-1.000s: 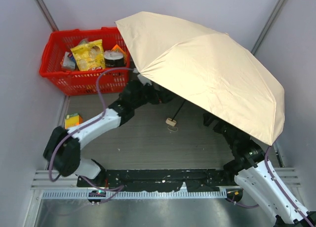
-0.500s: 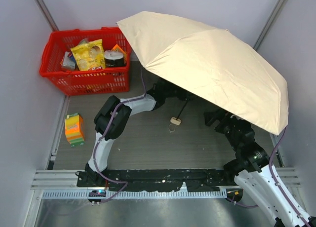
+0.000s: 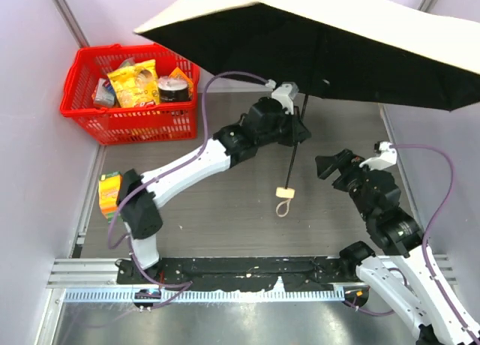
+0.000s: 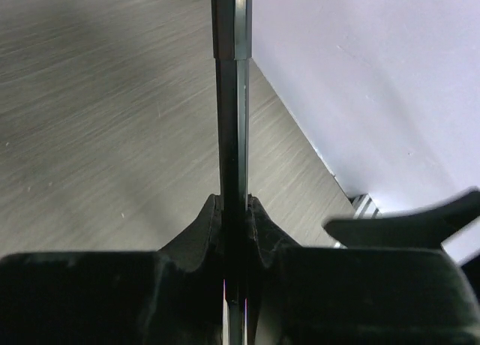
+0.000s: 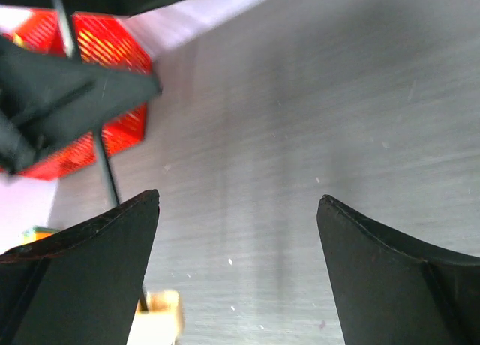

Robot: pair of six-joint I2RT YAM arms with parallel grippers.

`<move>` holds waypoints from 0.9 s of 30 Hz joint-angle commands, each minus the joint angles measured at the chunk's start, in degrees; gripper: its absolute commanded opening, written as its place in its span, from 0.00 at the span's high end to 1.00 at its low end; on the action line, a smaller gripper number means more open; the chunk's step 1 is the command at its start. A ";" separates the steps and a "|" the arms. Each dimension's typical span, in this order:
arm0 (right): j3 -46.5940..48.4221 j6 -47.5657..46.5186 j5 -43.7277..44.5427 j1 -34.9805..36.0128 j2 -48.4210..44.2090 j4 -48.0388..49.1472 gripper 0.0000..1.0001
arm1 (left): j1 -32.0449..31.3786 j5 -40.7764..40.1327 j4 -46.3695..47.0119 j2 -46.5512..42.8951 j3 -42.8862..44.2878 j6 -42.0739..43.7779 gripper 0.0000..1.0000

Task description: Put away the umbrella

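Left jaws clamp umbrella (image 3: pixel 322 52) shaft; right jaws wide.

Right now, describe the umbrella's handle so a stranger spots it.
Find the open umbrella over the table. Follow its thin black shaft down past the left pincer gripping it. The handle is the small cream block at its end, cord loop dangling below.

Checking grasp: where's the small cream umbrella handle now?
Top view, centre: small cream handle at the thin black shaft's lower end, below the left gripper clamping it, left of the open right gripper.
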 commanded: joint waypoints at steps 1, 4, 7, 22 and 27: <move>10.44 1.70 3.21 0.10 1.89 -0.61 0.10 | -10.19 -26.19 -14.80 -10.83 3.92 7.77 1.00; 16.16 5.92 2.26 0.19 5.31 -0.44 0.10 | -14.24 -35.17 -15.96 -13.56 1.03 8.74 1.00; 25.63 8.83 -3.70 0.19 13.11 0.44 0.11 | -16.80 -39.32 -16.22 -15.24 -1.88 8.48 1.00; 19.35 10.68 -17.45 0.28 24.30 18.63 0.24 | -23.83 -54.08 -15.96 -17.53 -9.00 10.67 1.00; 15.57 13.05 -9.81 0.19 23.43 17.93 0.39 | -25.50 -56.73 -16.40 -16.56 -9.00 10.76 1.00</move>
